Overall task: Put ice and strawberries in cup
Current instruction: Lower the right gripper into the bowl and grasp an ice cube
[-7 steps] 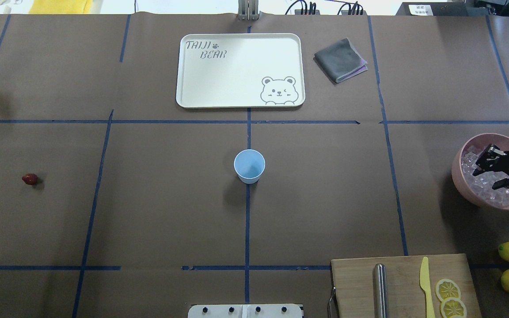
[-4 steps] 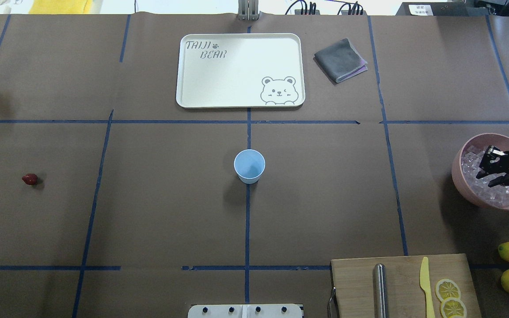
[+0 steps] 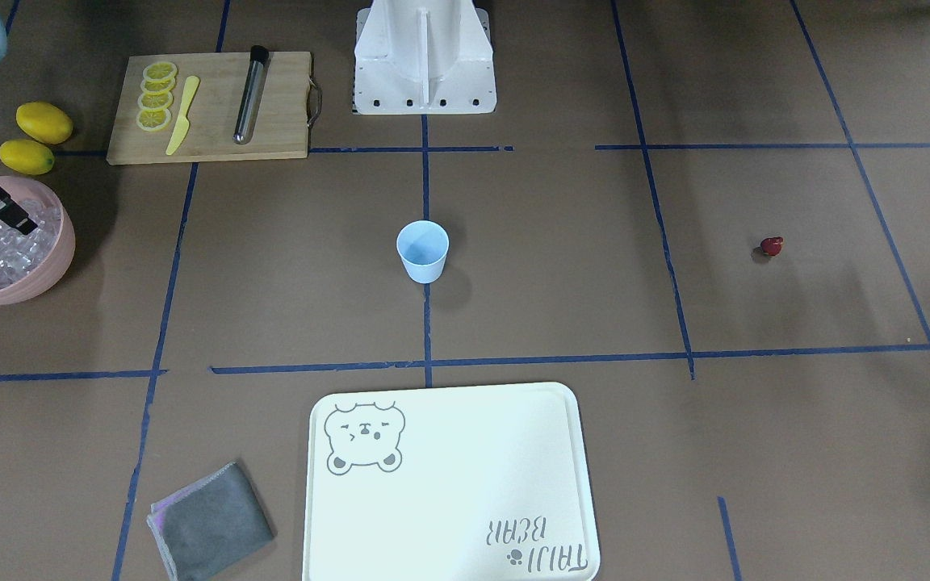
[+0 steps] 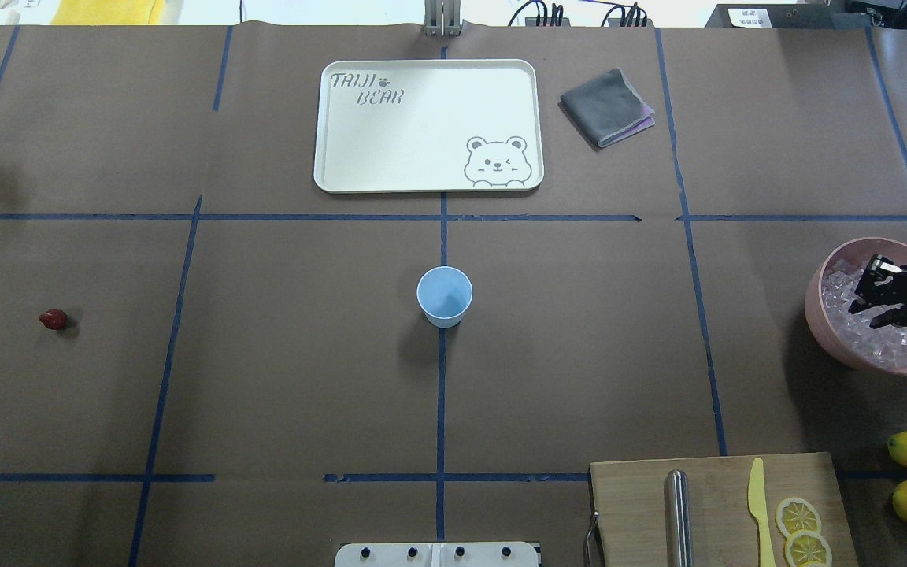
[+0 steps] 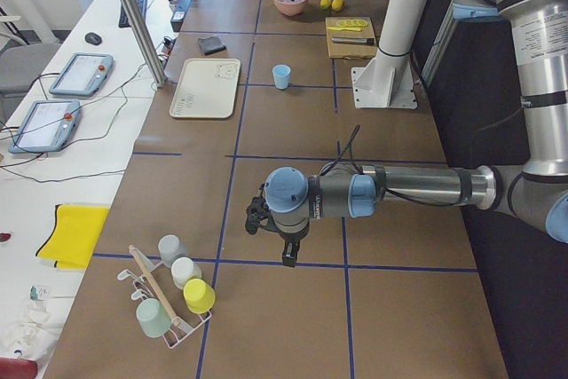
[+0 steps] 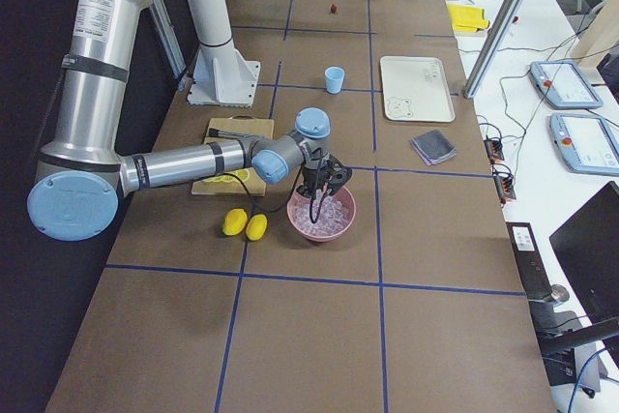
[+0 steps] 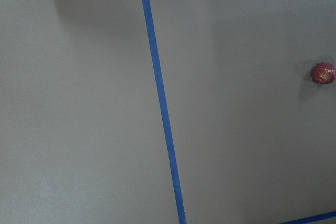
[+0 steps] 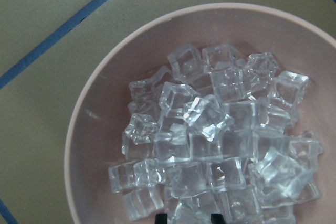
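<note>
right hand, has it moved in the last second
Yes. In the overhead view the right hand has partly closed over the ice.

1. Cup (image 4: pixel 444 296): one, pale blue, at the table's middle.
2. Strawberry (image 4: pixel 53 319): one, far out on the left.
3. Ice (image 8: pixel 210 140): many clear cubes in a heap, too overlapped to count exactly.
4. Pink bowl (image 3: pixel 45 270): one, on the right.
5. Whole lemons (image 3: pixel 43 122): two, on the near right.
6. Lemon slices (image 3: pixel 160 71): four, in a row.
7. Cutting board (image 3: pixel 271 121): one.
8. Yellow knife (image 3: pixel 181 115): one.
9. Metal rod (image 3: pixel 248 95): one.
10. Tray (image 4: pixel 422 126): one, on the far side.
11. Grey cloth (image 4: pixel 605 107): one, folded.
12. Upturned cups on the rack (image 5: pixel 185 271): four, at the left end.
13. Tablets (image 5: pixel 82 74): two, on the side table.
</note>
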Robot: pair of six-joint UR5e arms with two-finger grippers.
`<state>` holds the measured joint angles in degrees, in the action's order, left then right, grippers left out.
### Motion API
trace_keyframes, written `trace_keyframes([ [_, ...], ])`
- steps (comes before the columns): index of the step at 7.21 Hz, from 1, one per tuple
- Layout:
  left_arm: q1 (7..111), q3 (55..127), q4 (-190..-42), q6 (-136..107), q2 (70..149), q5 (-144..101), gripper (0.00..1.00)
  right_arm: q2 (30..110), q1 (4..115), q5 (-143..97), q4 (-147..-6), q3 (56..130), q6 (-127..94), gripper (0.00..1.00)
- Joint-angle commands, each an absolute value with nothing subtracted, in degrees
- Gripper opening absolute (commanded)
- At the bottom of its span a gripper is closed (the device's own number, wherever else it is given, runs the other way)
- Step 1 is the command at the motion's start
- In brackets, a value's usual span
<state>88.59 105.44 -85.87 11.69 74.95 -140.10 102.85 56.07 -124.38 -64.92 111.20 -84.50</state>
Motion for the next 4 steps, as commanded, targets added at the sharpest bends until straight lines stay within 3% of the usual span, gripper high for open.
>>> trace_keyframes([
  [1,88.6,105.5,-85.9,11.7,75.0,-140.1,1.0,103.0,56.4,-123.3,-65.0,116.5,-84.7,0.0],
  [4,88.6,105.5,-85.9,11.7,75.0,-144.0,1.0,93.1,52.7,-123.1,-65.6,119.4,-85.2,0.0],
])
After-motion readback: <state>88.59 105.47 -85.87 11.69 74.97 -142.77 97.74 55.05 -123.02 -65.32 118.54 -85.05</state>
